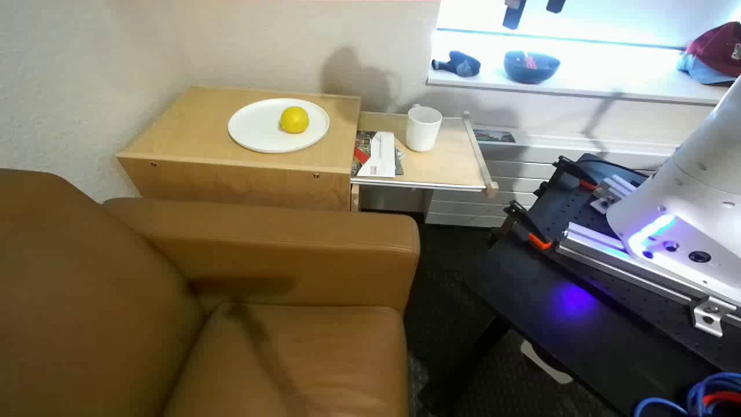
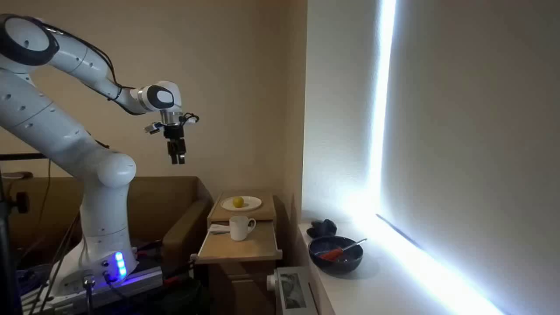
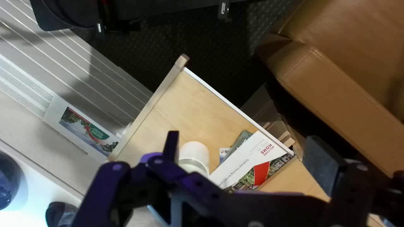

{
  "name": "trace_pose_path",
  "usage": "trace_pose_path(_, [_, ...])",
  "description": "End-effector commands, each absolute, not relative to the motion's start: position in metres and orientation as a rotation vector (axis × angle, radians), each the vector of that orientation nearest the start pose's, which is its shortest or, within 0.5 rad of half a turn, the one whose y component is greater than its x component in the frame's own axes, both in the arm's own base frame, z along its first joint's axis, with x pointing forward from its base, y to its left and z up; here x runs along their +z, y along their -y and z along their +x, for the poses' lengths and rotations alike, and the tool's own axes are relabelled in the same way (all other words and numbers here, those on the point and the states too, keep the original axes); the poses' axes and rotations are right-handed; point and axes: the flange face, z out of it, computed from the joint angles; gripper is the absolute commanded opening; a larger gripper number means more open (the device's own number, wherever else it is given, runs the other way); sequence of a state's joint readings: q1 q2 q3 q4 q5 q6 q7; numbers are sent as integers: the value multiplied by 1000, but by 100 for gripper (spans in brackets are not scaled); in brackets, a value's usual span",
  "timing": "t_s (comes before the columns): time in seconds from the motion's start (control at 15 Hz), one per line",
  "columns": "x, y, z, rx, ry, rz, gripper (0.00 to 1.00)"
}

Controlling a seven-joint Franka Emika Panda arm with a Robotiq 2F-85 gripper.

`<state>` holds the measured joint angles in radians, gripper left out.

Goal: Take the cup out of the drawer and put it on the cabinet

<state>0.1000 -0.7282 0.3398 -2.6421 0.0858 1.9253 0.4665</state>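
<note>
At far left in an exterior view, a brown leather sofa (image 1: 231,260), with armrest (image 1: 278,237) in front of a low, boxy, light-tan wooden cabinet (image 1: 185,124). On the cabinet's flat top, a round white plate (image 1: 252,130) bearing a round yellow fruit (image 1: 294,120). Next, pulled out rightward, a shallow light-wood drawer (image 1: 457,159) with printed papers (image 1: 382,153) flat at the cabinet end. Just beside the papers, upright in the drawer, a small plain white cylindrical cup (image 1: 424,130) with a handle. Farther right, on a white windowsill (image 1: 602,75), a dark round bowl (image 1: 531,70); at the top edge, the tips of a black two-fingered gripper (image 1: 534,16), well apart from the cup. With fingers (image 3: 172,146) wide apart in the wrist view. At far right, a white robot arm (image 1: 683,174) on a black table (image 1: 532,284), then a maroon cap (image 1: 715,53).
</note>
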Motion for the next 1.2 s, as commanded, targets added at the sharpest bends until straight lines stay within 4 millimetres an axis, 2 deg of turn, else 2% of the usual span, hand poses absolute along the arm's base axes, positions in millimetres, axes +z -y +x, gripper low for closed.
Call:
trace_pose_path(0.0, [453,-148,301,-72,-231,-3270,100])
trace_pose_path(0.07, [446,-147,306,-59,-314,-3209,100])
trace_pose_path(0.4, [428,-131,337,-284,-707,-3071,100])
trace_pose_path(0.53, [421,-120,350,-261,-850,-3064,100])
trace_pose_path(0.67, [426,-111,353,-196,-897,-3040,100])
trace_pose_path(0.73, [441,-114,345,-84,-721,-2994,100])
trace_pose_path(0.8, [425,-115,347,-192,-827,-3042,100])
trace_pose_path(1.0, [439,-112,346,-125,-753,-2997,100])
trace_pose_path(1.07, [432,-115,353,-141,-803,-3008,100])
trace_pose_path(1.13, [412,-119,369,-110,-910,-2998,100])
